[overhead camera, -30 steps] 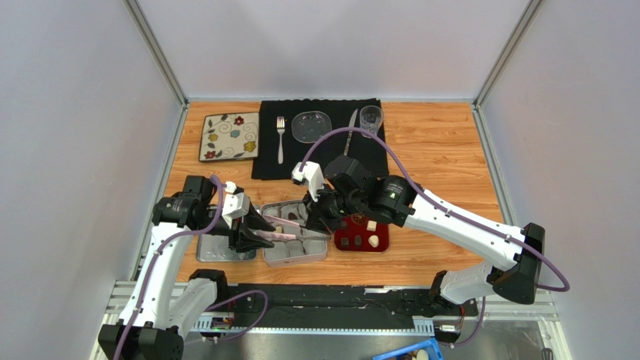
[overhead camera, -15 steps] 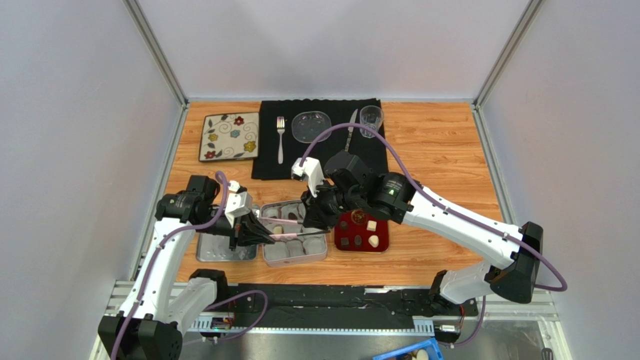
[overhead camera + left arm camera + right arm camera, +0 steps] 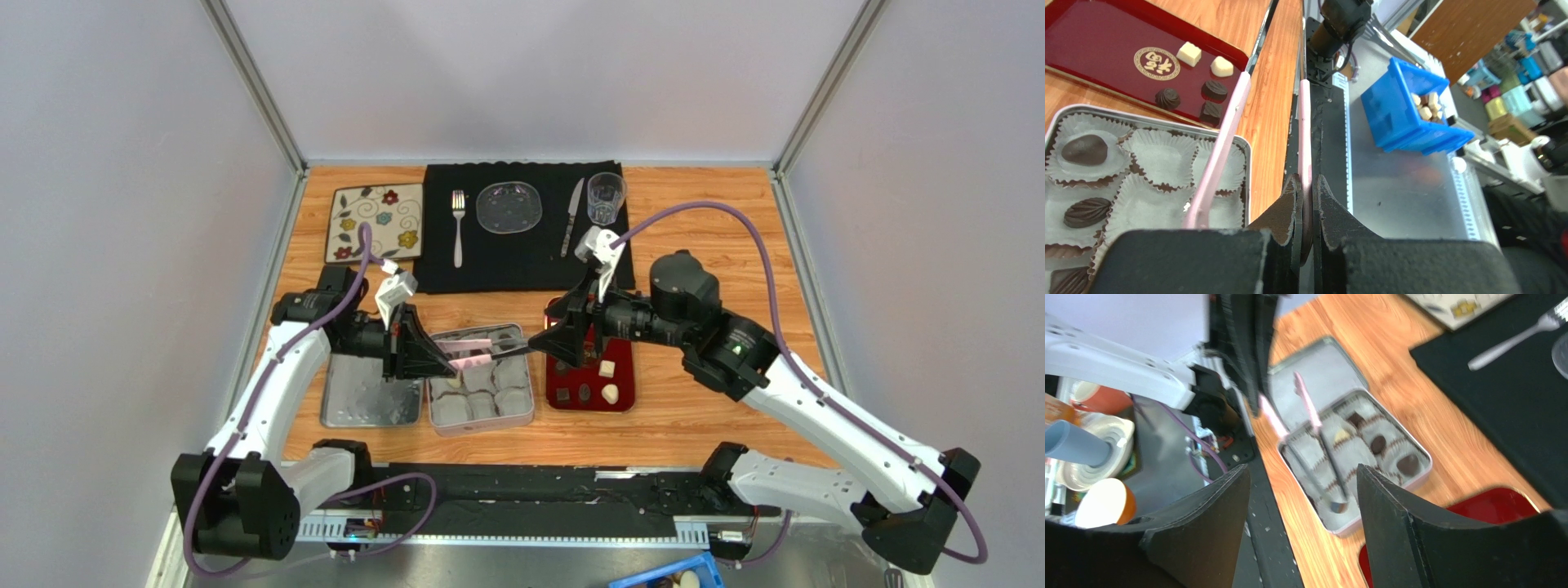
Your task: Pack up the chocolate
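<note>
Wooden table (image 3: 724, 245), grey walls on three sides. Tin (image 3: 481, 426) sat near the front edge, middle, filled with white paper cups (image 3: 1161, 156). Chocolate in two places: several dark pieces (image 3: 1084, 150) already sat in cups in the tin; two cream (image 3: 1190, 54) and three dark remained on the red tray (image 3: 1100, 37), just right of the tin. Lid (image 3: 368, 398) lay flat, just left of the tin. Left gripper (image 3: 1306, 187) hung over the tin's left edge, fingers pinched tight on one arm of the pink tongs (image 3: 1223, 138); the other arm splayed free. Tongs reached across above the tin toward the tray side. Right gripper (image 3: 1303, 474) was just right of the tin, above the tray's back-left part, close to the tongs' far end, fingers spread wide with nothing held; contact with the tongs could not be judged. Behind the tin, a black mat (image 3: 515, 257) carried fork (image 3: 458, 227), clear dish (image 3: 509, 206), knife (image 3: 573, 214) and glass (image 3: 605, 194). Flowered tile (image 3: 374, 223) lay behind and left of the tin.
</note>
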Controlling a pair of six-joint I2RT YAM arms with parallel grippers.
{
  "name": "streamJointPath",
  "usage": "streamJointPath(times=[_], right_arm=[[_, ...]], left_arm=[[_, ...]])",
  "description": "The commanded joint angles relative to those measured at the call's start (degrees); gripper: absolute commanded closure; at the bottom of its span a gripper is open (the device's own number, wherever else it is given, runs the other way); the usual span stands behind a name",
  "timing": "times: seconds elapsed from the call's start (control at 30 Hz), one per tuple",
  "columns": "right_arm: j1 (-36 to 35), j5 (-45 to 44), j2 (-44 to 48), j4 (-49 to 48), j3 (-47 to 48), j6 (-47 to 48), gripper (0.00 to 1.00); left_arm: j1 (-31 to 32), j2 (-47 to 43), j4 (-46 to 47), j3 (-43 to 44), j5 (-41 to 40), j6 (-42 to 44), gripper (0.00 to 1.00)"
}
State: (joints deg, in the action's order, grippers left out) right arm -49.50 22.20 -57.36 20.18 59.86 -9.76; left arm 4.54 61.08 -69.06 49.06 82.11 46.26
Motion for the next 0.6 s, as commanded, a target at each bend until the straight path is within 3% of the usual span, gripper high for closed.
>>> streamJointPath(times=[0.0,0.57], right_arm=[[0.9,4.4,1.2,-9.2,-3.0,-4.2,0.32],[4.1,12.0,-3.9,-26.1,-10.0,-13.2,0.27]], left_arm=[[0.2,1.5,3.8,3.7,19.0,-7.7,1.0],[0.9,0.3,3.7,8.3,19.1,-11.3,1.0]])
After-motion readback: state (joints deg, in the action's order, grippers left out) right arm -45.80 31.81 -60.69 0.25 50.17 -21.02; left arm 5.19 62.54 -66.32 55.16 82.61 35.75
